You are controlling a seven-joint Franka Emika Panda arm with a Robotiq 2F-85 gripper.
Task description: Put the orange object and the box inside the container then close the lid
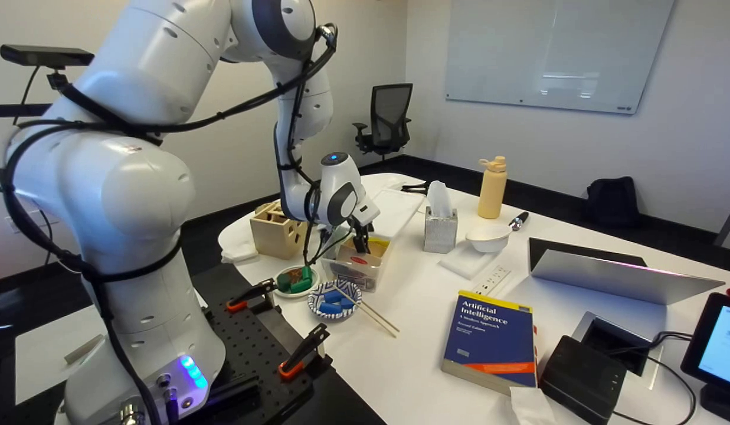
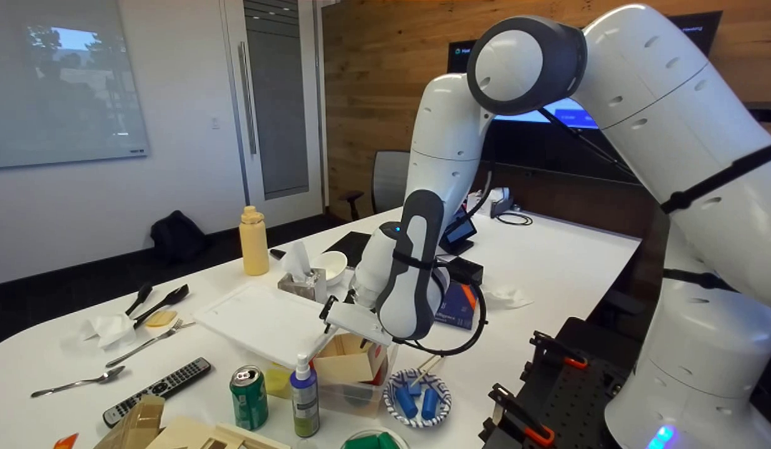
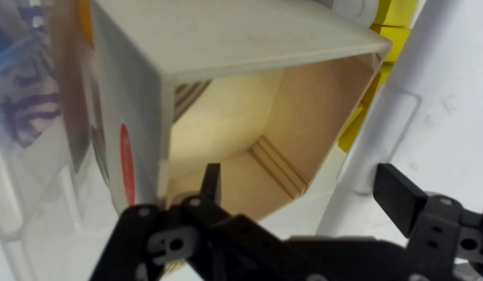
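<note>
The clear plastic container stands on the table, also seen in an exterior view. The pale wooden box with a red oval sits inside it, open side up, sticking above the rim; it fills the wrist view. The whitish lid lies flat beside the container on the table's far side. An orange sliver shows beside the box in the wrist view; whether it is the orange object I cannot tell. My gripper is open and empty, one finger over the box's opening, the other beyond its wall.
Yellow blocks lie beside the box. A patterned bowl of blue pieces with chopsticks, a plate of green pieces and the tan holed box stand near the container. A spray bottle and green can stand close to it.
</note>
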